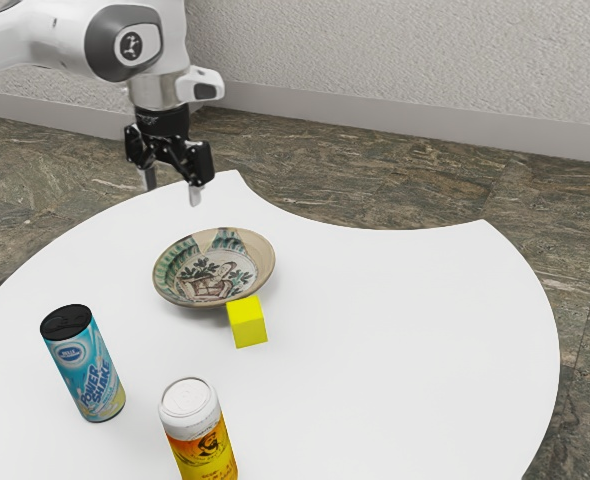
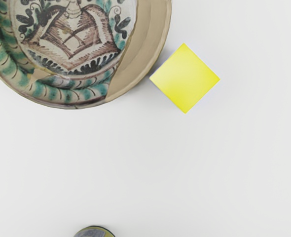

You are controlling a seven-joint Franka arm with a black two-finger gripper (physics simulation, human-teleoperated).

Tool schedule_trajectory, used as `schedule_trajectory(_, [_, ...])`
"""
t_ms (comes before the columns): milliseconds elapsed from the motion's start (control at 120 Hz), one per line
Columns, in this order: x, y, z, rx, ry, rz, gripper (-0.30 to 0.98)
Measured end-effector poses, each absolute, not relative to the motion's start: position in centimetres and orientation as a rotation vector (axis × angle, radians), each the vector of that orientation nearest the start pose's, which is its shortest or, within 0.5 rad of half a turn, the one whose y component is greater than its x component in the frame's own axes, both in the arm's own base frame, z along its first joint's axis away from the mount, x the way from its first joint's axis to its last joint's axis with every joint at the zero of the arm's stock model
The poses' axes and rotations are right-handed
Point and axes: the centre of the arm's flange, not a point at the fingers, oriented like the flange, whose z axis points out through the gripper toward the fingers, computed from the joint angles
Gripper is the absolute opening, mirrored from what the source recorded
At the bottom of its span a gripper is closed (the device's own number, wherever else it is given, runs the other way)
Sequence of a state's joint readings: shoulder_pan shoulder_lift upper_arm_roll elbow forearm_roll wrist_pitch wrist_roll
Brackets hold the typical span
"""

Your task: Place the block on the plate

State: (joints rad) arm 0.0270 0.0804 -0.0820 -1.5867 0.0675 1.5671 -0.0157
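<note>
One yellow block [image 1: 246, 322] on white table [image 1: 405, 330], just beside painted plate [image 1: 213, 270]. Gripper [image 1: 173, 194] empty, open. Should align with opposite block faces, descend straight, keep clear of rim.

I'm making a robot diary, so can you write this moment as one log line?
gripper: open, holding nothing | yellow block: on table, beside plate | placing: not done
</note>
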Motion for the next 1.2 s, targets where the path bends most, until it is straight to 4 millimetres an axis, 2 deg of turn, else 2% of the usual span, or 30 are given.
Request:
schedule_trajectory(142, [57.7,-2.5,57.0,-3.077,0.093,0.131,0.69])
schedule_trajectory(208, [58.5,-2.8,56.1,-3.08,0.082,0.119,0.69])
schedule_trajectory(325, [59.7,-4.3,54.7,-3.082,0.006,0.092,0.69])
schedule_trajectory(425, [60.5,-5.5,53.7,-3.075,-0.127,0.061,0.69])
schedule_trajectory(508, [62.3,-5.0,51.6,-3.061,-0.286,0.061,0.69])
schedule_trajectory(675, [65.4,-0.8,44.8,-2.995,-0.703,0.1,0.69])
schedule_trajectory(783, [66.6,0.2,41.7,-2.948,-0.907,0.079,0.69])
schedule_trajectory(858, [67.2,-0.2,40.4,-2.924,-1.009,0.056,0.69])
schedule_trajectory(950, [66.0,-1.0,38.5,-2.892,-1.108,0.064,0.69])
schedule_trajectory(1042, [64.7,-3.0,37.1,-2.876,-1.168,0.068,0.69])
schedule_trajectory(1117, [64.0,-4.1,36.5,-2.86,-1.202,0.059,0.69])
schedule_trajectory(1200, [63.9,-4.3,36.4,-2.84,-1.241,0.034,0.69])
